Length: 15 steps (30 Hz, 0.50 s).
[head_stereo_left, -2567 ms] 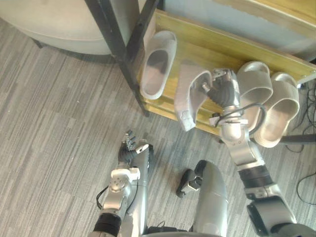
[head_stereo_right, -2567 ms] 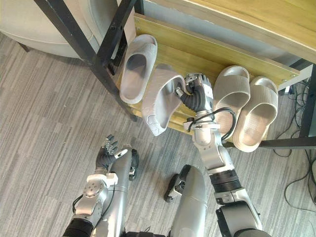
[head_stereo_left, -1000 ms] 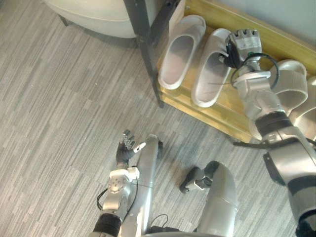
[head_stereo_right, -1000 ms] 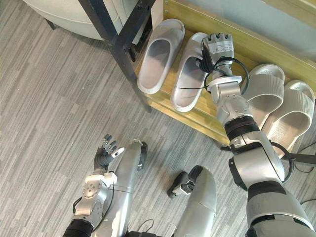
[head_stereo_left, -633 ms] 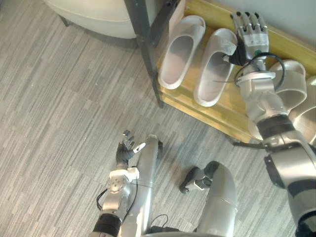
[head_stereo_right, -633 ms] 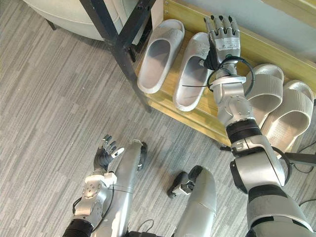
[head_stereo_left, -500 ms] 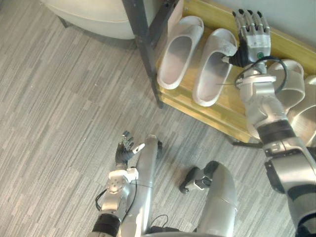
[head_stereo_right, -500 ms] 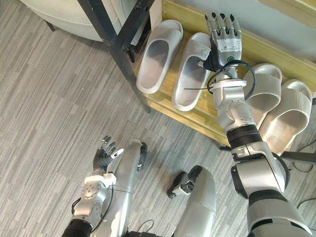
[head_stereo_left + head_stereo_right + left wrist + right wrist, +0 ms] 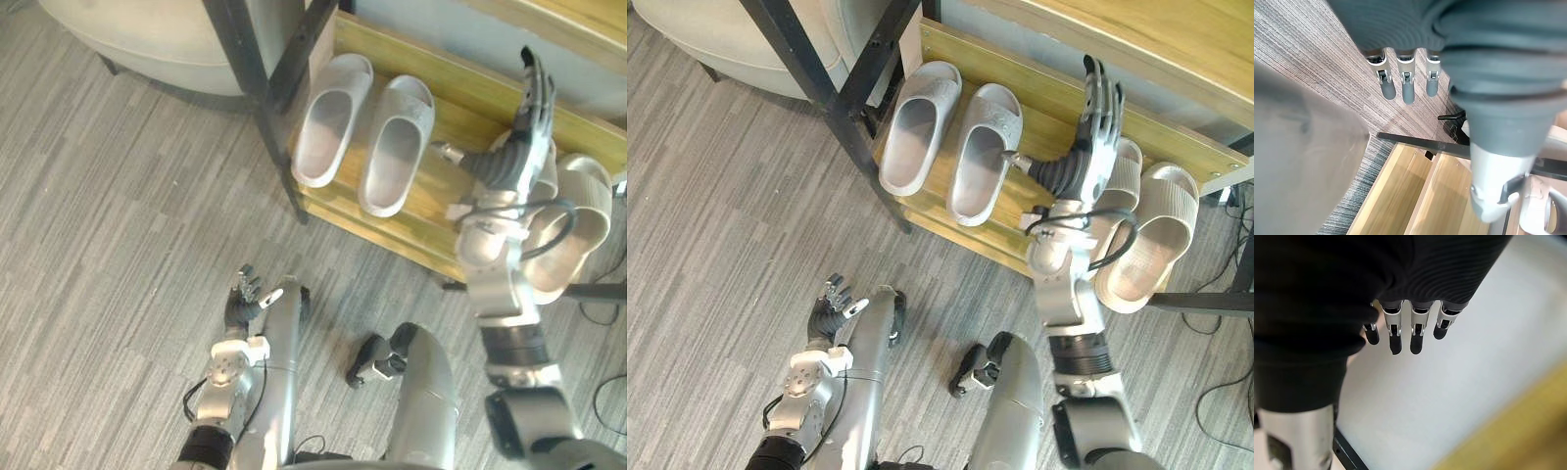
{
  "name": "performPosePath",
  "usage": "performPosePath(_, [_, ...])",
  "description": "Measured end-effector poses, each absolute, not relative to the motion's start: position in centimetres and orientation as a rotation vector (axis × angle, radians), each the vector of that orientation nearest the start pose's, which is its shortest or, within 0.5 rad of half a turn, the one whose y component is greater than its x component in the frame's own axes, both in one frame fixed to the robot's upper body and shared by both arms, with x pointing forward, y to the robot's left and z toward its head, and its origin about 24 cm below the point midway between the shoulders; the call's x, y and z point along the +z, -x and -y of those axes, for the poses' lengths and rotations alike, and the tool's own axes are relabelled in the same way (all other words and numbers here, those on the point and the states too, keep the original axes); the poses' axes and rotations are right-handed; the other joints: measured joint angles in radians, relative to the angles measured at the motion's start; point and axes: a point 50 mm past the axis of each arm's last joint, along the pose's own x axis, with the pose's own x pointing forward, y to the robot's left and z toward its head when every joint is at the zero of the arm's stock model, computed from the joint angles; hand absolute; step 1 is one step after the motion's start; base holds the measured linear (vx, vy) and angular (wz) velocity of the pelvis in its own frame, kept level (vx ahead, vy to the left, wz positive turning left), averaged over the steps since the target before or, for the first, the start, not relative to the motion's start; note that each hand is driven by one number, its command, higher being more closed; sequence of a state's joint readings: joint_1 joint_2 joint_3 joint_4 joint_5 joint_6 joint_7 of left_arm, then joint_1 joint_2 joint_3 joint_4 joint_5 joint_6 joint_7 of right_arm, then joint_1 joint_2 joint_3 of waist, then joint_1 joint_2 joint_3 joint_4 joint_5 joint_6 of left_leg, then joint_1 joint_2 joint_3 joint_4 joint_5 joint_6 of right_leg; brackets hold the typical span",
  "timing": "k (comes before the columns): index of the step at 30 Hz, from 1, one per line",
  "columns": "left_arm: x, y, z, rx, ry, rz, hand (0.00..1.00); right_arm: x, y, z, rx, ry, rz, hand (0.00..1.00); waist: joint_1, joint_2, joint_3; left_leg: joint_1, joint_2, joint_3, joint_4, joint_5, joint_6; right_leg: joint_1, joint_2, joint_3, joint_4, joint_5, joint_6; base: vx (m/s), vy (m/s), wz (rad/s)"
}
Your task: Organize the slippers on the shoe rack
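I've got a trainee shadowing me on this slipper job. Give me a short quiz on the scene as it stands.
1. True or false: the right hand is gripping a slipper.
2. How many slippers lie on the shoe rack?
3. The left hand hangs over: A) the floor, B) the shoe rack, C) a slipper.

Key: 1 false, its fingers are straight and hold nothing; 2 four; 3 A.

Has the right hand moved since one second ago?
Yes: the right hand released the second white slipper and moved right along the shelf, toward the beige pair.
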State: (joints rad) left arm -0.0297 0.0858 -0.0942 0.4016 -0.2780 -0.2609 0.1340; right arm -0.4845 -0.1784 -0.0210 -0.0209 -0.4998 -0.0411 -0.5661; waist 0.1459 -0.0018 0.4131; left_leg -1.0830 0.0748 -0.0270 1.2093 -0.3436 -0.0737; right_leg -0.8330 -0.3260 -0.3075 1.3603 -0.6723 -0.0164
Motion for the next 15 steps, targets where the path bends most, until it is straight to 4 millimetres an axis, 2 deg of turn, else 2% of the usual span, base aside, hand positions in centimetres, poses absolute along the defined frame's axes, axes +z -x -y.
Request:
performPosePath(4, [-2.1,-24.5,-16.2,0.137,0.162,-0.141,0.00,17.8,-30.9,14.6,-0.490,0.311,0.630,0.00,-0.003,0.000,0.000,0.010,0.013,0.003,-0.006,0.001,-0.003,0.001,0.015,0.007,-0.010,0.008,0.000,-0.01,-0.008,-0.10])
performPosePath(7, [-2.2,-24.4,-16.4,0.172,0.178,-0.146,0.00,15.6,-31.7,13.8,-0.458,0.244,0.511,0.00,-0.007,-0.001,0.001,0.016,0.014,0.005,-0.014,0.004,-0.007,0.002,0.017,0.009,-0.017,0.013,0.002,0.00,0.001,-0.03])
performPosePath(11, [-2.2,-24.4,-16.5,0.184,0.185,-0.146,0.00,12.9,-32.2,13.3,-0.435,0.147,0.369,0.00,-0.007,-0.005,0.003,0.021,0.014,0.005,-0.022,0.006,-0.010,0.007,0.018,0.008,-0.022,0.014,0.003,0.00,0.000,0.00])
performPosePath(15, [-2.3,-24.4,-16.6,0.203,0.189,-0.149,0.00,10.8,-32.3,13.8,-0.445,0.085,0.267,0.00,-0.008,-0.005,0.004,0.021,0.012,0.005,-0.024,0.006,-0.010,0.008,0.017,0.007,-0.026,0.014,0.004,0.00,0.000,0.00])
